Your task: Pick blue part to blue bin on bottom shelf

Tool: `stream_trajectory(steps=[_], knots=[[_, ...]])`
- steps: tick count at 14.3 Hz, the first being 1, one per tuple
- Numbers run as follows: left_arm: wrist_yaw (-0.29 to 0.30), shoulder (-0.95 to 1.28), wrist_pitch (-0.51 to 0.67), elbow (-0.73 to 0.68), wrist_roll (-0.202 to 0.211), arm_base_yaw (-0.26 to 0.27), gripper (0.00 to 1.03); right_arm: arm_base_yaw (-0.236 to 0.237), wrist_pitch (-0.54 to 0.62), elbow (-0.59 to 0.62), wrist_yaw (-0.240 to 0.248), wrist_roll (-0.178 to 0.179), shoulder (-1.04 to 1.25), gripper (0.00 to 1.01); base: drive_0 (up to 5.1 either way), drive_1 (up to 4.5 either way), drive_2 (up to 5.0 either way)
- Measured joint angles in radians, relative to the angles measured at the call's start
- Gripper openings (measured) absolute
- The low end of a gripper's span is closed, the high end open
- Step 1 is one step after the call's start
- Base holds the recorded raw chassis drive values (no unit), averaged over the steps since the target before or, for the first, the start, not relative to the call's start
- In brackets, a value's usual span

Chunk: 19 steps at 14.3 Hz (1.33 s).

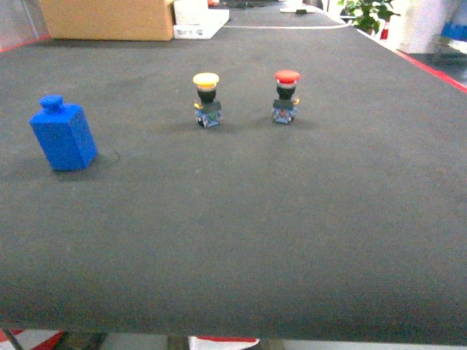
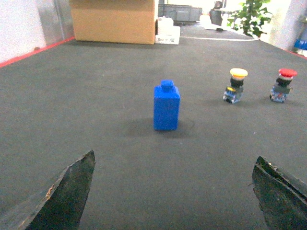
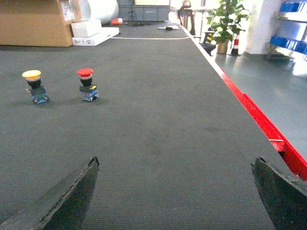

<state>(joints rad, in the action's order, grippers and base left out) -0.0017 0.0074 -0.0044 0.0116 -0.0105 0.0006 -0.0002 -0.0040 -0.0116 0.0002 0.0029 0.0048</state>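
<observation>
- Nearest the lens, at the lower corners of the left wrist view: two dark fingertips of the left gripper (image 2: pixel 172 191), one at lower left (image 2: pixel 67 196) and one at lower right (image 2: pixel 280 194), spread wide with nothing between them but bare surface.
- Same in the right wrist view: right gripper (image 3: pixel 175 191) with dark fingertips at lower left (image 3: pixel 67 199) and lower right (image 3: pixel 283 191), wide open, holding nothing.
- Filling nearly all of every view: dark grey mat (image 1: pixel 241 240), running from the bottom edge to the top of the frame, edged in red (image 3: pixel 259 115) down the right side of the right wrist view.
- Upper left of the head view: brown cardboard box (image 1: pixel 106 18) at the far end of the mat, with a white carton (image 1: pixel 201 22) just beside it to the right.
- Upper right of the right wrist view: green potted plant (image 3: pixel 225 21) on the floor beyond the mat.
- Left side of the head view, middle height: blue part (image 1: pixel 64 135), a rectangular block with a small knob on top, upright on the mat, well apart from the buttons; in the left wrist view (image 2: pixel 167 106) near frame centre, ahead of the open fingertips and touching neither.
- Upper centre of the head view: yellow-capped push button (image 1: pixel 207 100), upright on the mat.
- Just right of it, apart: red-capped push button (image 1: pixel 285 96), also upright; both at far left in the right wrist view.
- Bottom shelf and blue bin: blue bins on shelving visible at the upper right of the right wrist view.
</observation>
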Motion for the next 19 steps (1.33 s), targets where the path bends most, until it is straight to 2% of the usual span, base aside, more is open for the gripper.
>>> stream_trajectory(steps=[19], knots=[[0.002, 0.000, 0.000, 0.000, 0.000, 0.000, 0.98, 0.000, -0.001, 0.000, 0.000, 0.000, 0.000, 0.98, 0.0, 0.00, 0.0]])
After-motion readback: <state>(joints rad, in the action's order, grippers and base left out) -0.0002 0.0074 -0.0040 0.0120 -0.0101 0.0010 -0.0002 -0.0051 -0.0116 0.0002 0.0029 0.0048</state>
